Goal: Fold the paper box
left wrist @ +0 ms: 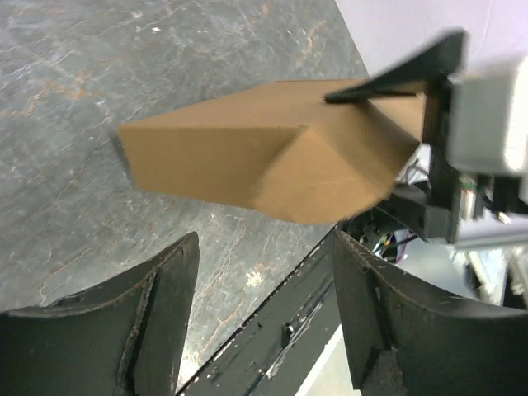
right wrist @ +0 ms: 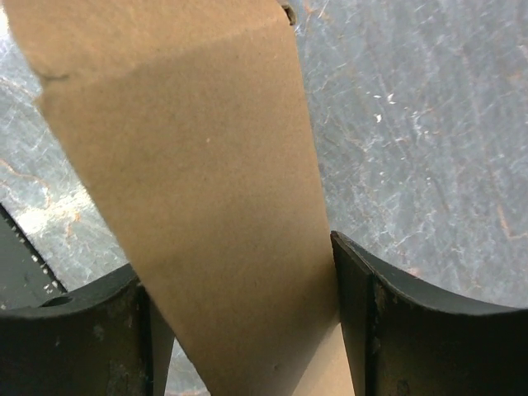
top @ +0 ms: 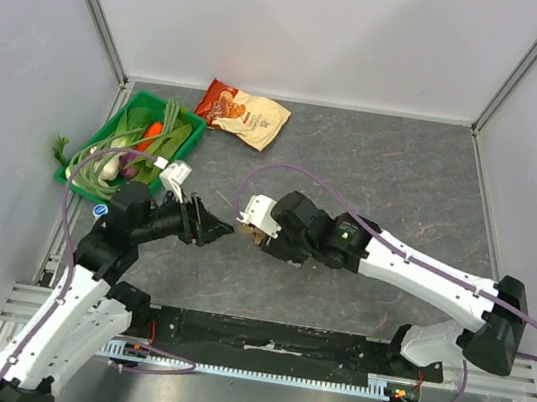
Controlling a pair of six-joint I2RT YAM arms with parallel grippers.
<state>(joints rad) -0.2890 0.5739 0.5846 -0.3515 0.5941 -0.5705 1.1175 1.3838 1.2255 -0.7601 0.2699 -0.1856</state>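
Spreading across the whole scene, a dark grey marbled table [top: 404, 171] is closed in by plain pale walls [top: 315, 26] with metal corner posts. Two white and black robot arms reach in from the near edge and meet near the table's middle. Between them is the paper box [left wrist: 239, 157]: plain brown cardboard, unprinted, partly folded, with a sharp crease and a rounded flap at one end. The right gripper [right wrist: 239, 272] clamps the box between both fingers. The left gripper [left wrist: 264, 247] faces the box's end, jaws spread with nothing between them. At the far left, a green tray [top: 194, 131] holds vegetables [top: 125, 144]. A cream-and-red snack bag [top: 244, 114] lies by the back wall.
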